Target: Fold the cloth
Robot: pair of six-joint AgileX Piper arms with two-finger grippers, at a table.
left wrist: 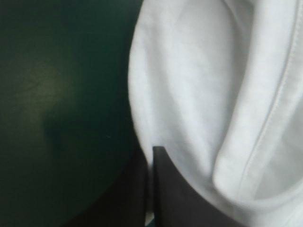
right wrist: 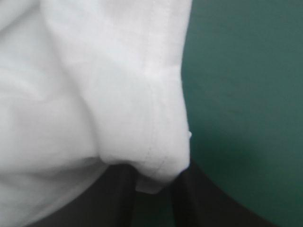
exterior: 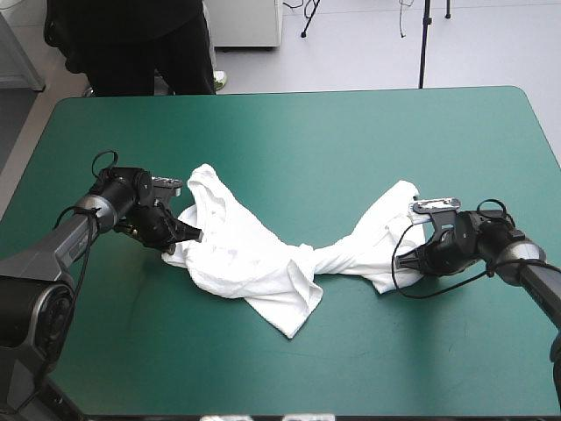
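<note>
Cloth: your T-shirt [exterior: 263,263] lies near the middle of the teal-green counter [exterior: 351,132]; it is bunched and twisted, not spread flat; one loose flap points toward the near edge.
Long axis: it runs side to side, from one claw to the other; the tight twist sits right of centre, nearer the right arm.
Left claw: the left claw [exterior: 186,233] sits low at the shirt's left end; the cloth stretches away ahead of it toward the middle; its black fingers are all but closed, with a thin fold of white pinched between them.
Right claw: the right claw [exterior: 406,260] sits low at the shirt's right end; its fingers are still closing on a stitched hem [right wrist: 156,175], with the cloth running on ahead of it.
Nearer arm: neither; the left grips its own end, the right is still closing on its own.
Step, as I judge it: you are at the spreading stage; no fold is made yet.
What the move turns on: drawing the ends apart along that axis probably tightens the twist; you likely need to undo it first.
</note>
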